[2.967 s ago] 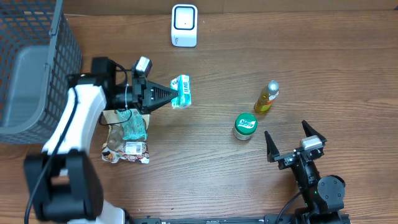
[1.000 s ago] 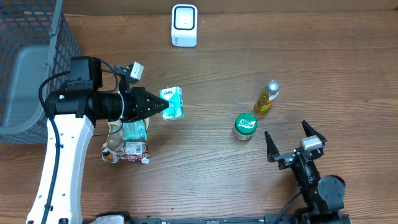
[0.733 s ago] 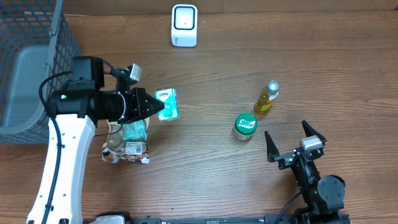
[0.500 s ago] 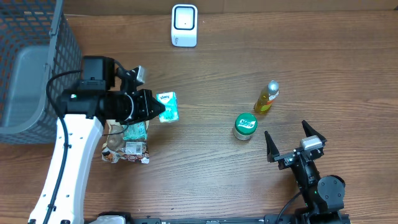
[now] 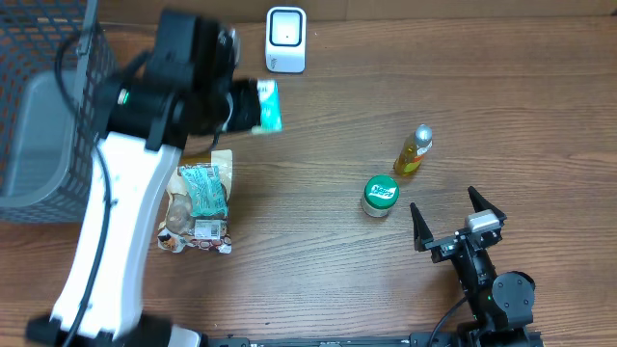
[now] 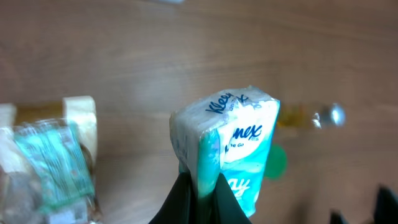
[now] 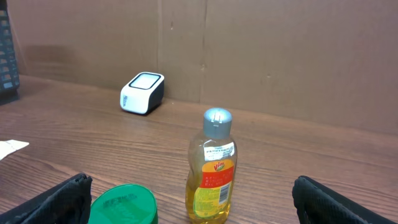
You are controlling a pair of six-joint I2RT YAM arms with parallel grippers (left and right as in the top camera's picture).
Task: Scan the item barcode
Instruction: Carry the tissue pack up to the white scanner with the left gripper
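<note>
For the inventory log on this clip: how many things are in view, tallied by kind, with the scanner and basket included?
tissue pack: 1
snack bag: 1
yellow bottle: 1
green-lidded jar: 1
scanner: 1
wire basket: 1
Total: 6

The left hand [image 6: 200, 190] has carried the tissue pack [image 6: 233, 143] away from the snack bag [image 5: 198, 207], up near the scanner [image 5: 285, 39].

Left arm [image 5: 108, 217], white-cased, stretched from the near left edge toward the far side, left gripper [image 5: 247, 106] pinched tight on a tissue pack [image 5: 267, 104]; right arm [image 5: 494, 287] low at near right, right gripper [image 5: 446, 210] spread wide.
</note>
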